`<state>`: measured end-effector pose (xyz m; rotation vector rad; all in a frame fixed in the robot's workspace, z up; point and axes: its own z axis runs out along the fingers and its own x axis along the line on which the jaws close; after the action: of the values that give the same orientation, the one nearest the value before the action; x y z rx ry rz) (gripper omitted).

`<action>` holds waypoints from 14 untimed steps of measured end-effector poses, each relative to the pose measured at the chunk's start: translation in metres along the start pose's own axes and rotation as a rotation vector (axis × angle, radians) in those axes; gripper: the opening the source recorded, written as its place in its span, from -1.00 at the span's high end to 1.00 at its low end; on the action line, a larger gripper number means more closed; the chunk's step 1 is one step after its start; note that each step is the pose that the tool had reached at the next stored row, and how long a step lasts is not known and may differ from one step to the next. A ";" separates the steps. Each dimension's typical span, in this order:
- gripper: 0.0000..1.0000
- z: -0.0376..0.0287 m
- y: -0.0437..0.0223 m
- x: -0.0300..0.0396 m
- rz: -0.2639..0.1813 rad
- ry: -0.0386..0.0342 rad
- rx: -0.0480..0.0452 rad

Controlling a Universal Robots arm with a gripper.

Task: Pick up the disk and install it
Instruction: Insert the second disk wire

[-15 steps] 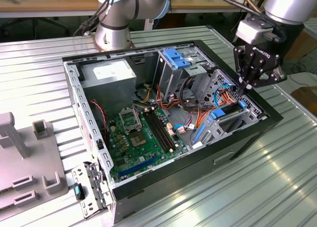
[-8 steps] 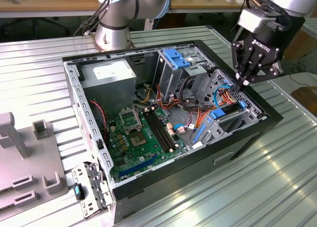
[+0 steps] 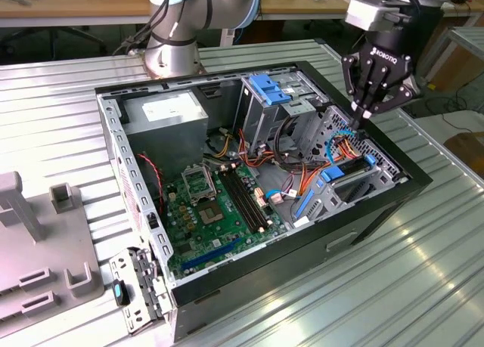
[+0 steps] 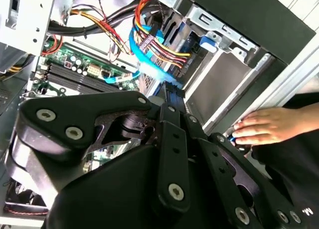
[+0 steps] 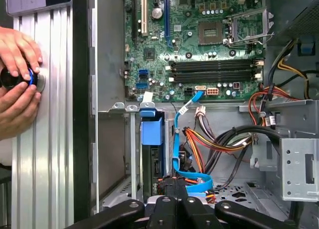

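Spanning frame, ribbed metal counter [image 3: 423,286] carries open computer case [image 3: 378,211]; blue-framed disk [image 5: 152,154] seated upright in bay; fingers [image 3: 361,117] closed, empty.

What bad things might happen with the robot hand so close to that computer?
The gripper hangs right beside the loose cables, so it might snag or tug one. A person's hands rest on the table next to the case, so a swing of the arm could bump them.
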<state>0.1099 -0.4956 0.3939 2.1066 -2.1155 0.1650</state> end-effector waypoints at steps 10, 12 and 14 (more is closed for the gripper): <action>0.66 0.0040 -0.0028 -0.0035 -0.002 0.0195 -0.0013; 0.40 0.0055 -0.0034 -0.0045 -0.002 0.0323 -0.0013; 0.16 0.0070 -0.0045 -0.0057 -0.002 0.0468 -0.0013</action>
<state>0.1141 -0.4913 0.3858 2.0828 -2.0870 0.2105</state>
